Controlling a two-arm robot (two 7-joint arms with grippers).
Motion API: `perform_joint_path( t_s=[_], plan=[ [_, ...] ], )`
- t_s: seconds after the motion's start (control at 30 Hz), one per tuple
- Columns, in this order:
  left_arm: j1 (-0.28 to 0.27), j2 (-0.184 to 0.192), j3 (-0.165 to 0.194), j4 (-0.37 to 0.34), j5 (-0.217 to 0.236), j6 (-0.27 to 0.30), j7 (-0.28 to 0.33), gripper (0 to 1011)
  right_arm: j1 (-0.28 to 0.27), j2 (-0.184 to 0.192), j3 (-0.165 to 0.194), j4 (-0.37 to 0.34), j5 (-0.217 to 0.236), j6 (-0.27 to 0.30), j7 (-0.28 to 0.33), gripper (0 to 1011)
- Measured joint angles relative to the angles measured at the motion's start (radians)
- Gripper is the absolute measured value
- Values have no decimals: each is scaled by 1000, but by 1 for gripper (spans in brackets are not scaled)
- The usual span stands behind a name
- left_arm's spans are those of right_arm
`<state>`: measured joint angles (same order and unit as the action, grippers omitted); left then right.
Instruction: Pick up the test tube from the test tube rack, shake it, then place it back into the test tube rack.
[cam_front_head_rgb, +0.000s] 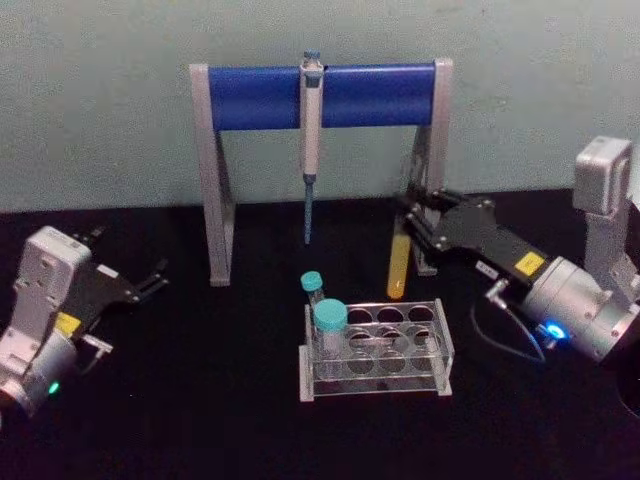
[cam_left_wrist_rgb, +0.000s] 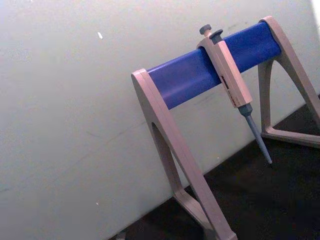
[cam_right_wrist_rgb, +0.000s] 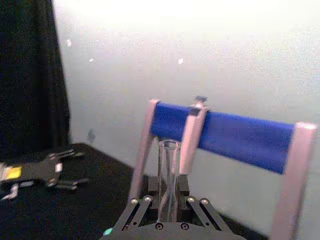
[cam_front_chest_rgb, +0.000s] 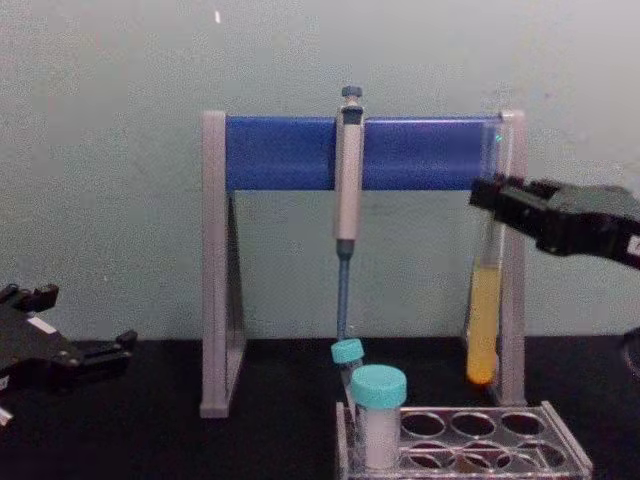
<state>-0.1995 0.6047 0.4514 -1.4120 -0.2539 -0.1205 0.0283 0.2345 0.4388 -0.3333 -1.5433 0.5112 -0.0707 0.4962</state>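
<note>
Up high, right claw (cam_front_head_rgb: 408, 222) grips the test tube (cam_front_head_rgb: 398, 268) upright, rack (cam_front_head_rgb: 443, 352) just below. Looks like shaking time, then a straight drop into a free hole. The left claw (cam_front_head_rgb: 145, 285) idles far off, wide.

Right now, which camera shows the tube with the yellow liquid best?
The chest view: the test tube hangs upright in the right end effector, side-on, liquid plain. The head view shows it shorter, from above; the right wrist view shows its clear open top. The left end effector idles aside.
</note>
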Motion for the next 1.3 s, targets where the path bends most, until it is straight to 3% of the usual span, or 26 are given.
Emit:
perform_joint_path(
  t_s=[0.17, 0.37, 0.53, 0.7, 0.93, 1.0, 1.17, 1.3],
  plan=[
    [0, 0, 0, 0, 0, 0, 0, 1001, -5, -12, 22, -3, -25, -28, -58, 229],
    [0, 0, 0, 0, 0, 0, 0, 1001, 1, -37, 29, 17, -51, -43, -79, 229],
    [0, 0, 0, 0, 0, 0, 0, 1001, 5, -48, 31, 30, -39, -56, -53, 229],
    [0, 0, 0, 0, 0, 0, 0, 1001, 9, -50, 29, 38, 16, -71, 23, 229],
    [0, 0, 0, 0, 0, 0, 0, 1001, 11, -13, 11, 25, 82, -62, 116, 229],
    [0, 0, 0, 0, 0, 0, 0, 1001, 8, 14, 2, 13, 105, -53, 152, 229],
    [0, 0, 0, 0, 0, 0, 0, 1001, -2, 57, -8, -12, 107, -36, 161, 229],
    [0, 0, 0, 0, 0, 0, 0, 1001, -8, 89, -13, -33, 79, -27, 132, 229]
  ],
)
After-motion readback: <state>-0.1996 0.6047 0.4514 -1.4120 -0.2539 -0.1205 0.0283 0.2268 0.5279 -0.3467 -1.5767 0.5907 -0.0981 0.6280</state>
